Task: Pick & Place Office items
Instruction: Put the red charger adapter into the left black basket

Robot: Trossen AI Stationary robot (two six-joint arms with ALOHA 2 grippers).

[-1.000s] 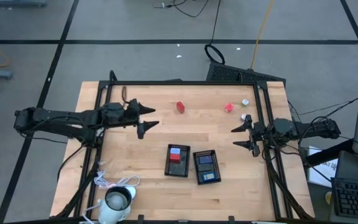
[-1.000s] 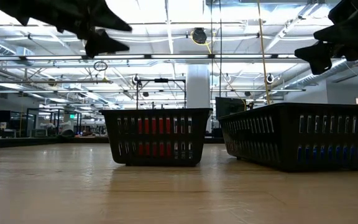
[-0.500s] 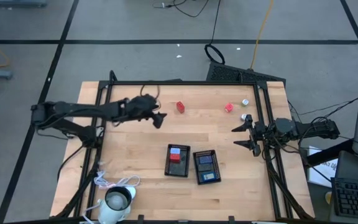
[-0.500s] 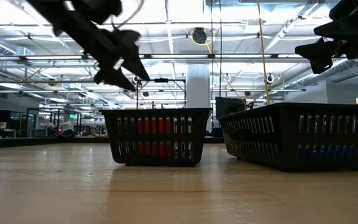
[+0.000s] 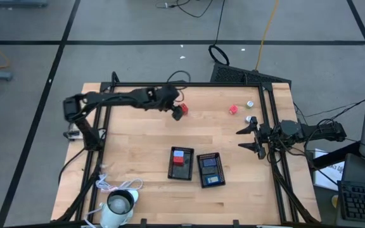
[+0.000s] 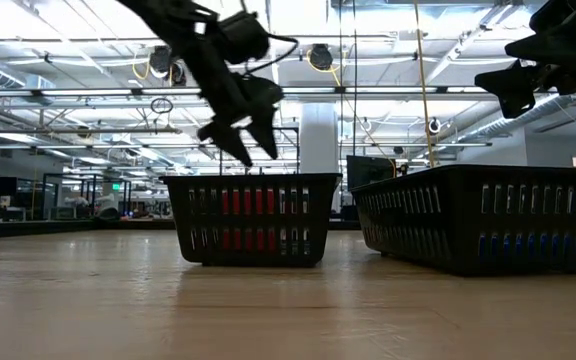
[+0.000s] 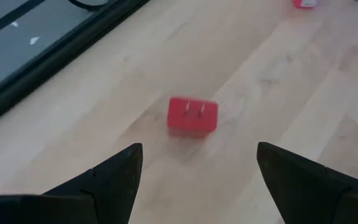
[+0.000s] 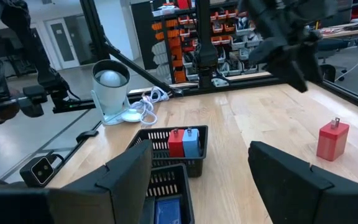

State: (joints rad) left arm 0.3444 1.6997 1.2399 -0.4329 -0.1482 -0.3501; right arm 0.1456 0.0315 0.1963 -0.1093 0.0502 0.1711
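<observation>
Office items are split between the trays and the bare table: a red block point(image 5: 182, 109) lies alone near the far edge, another red block point(image 5: 233, 109) and two silvery round bits point(image 5: 249, 104) sit further toward the right side, and the rest are sorted. A red and a light blue block stand in the left tray point(image 5: 181, 171), with dark blue pieces in the right tray point(image 5: 210, 179).

From where I stand, the step in hand looks like the reach for a pick. The left gripper point(image 5: 177, 113) hangs just over the lone red block, its fingers point(image 7: 114, 180) spread wide with nothing between them — in the left wrist view the block point(image 7: 192, 116) lies ahead of the fingers, roughly centred on the gap, two small prongs showing on one face.

The right gripper point(image 5: 251, 139) waits at the right side of the table, fingers also wide and empty, well apart from any piece.

The next move, I'd judge, calls for a short drop so the fingers straddle the block, then a close on its flat sides — not on the pronged face. The block is small and light, so a touch off centre could nudge or tip it instead of gripping it. After that it belongs in the left tray with the other red one.
</observation>
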